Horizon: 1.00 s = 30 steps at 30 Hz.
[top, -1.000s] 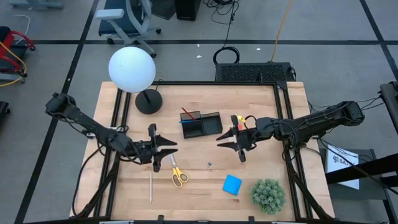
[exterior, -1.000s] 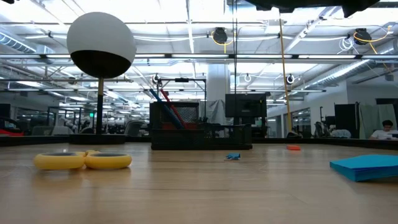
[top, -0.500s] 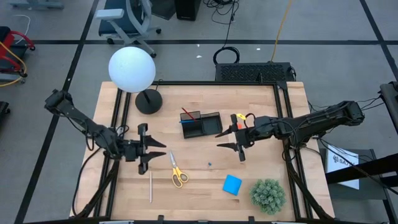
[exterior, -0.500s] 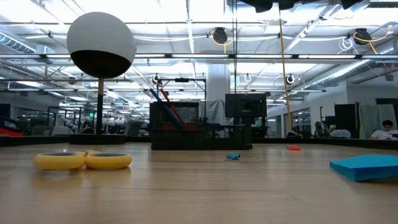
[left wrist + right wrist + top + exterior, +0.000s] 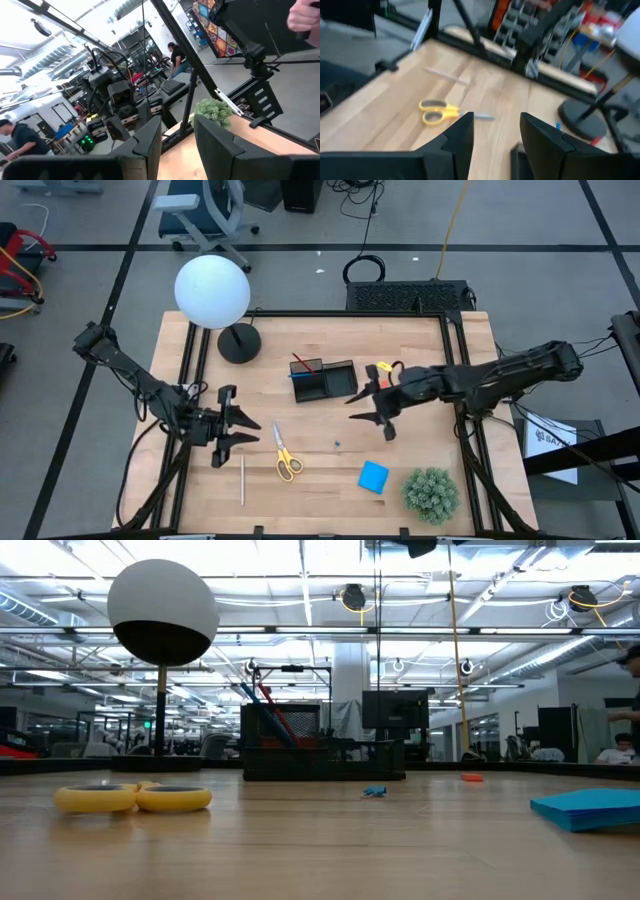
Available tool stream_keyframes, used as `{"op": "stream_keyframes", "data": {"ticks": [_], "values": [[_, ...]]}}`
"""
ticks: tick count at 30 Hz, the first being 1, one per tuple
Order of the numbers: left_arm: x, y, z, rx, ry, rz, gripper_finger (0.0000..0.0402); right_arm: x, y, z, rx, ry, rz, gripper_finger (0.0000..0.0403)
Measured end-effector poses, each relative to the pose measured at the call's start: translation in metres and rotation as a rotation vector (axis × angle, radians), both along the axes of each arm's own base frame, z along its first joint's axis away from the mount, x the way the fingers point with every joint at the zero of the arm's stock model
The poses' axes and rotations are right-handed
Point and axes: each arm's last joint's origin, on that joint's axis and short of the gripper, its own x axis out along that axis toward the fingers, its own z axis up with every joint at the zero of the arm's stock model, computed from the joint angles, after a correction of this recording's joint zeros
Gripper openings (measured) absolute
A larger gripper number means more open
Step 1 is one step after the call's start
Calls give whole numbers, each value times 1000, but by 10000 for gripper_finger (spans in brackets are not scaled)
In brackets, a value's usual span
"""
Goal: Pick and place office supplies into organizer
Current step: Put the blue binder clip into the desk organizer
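Near the middle of the tabletop [image 5: 320, 480], just right of the organizer [image 5: 325, 381], the right tool [image 5: 372, 413] hangs with its fingers parted and nothing between them, while the left tool [image 5: 232, 437] hovers, likewise open and empty, left of the yellow-handled scissors [image 5: 284, 456] and above the pale pencil [image 5: 242, 480]. Red and blue pens are seen standing in the organizer's left compartment; the blue notepad [image 5: 373, 476] lies to the near right beside the green plant ball [image 5: 432, 492], and a tiny blue item [image 5: 338, 445] rests between scissors and notepad. A thin pencil lying flat could be pushed or rolled away instead of gripped if the descent is off-centre, and the scissors could be nudged by the outer finger. Compared with a second ago, the left tool is found farther left and nearer, and the right tool's fingers stand wider; the supplies are unmoved.
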Motion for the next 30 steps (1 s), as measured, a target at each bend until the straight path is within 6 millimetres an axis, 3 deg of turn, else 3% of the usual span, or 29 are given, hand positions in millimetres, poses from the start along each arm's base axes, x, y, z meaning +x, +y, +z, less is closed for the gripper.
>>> {"op": "stream_keyframes", "data": {"ticks": [12, 19, 30], "values": [[-6, 4, 6, 11, -31, 5, 124, 54, 12, -2, -64, 379, 92, 154], [-7, 5, 4, 22, -14, 5, 124, 73, 16, -25, -114, 654, 141, 160], [-7, 5, 4, 31, -11, 6, 124, 98, 18, -73, -180, 779, 226, 162]]}}
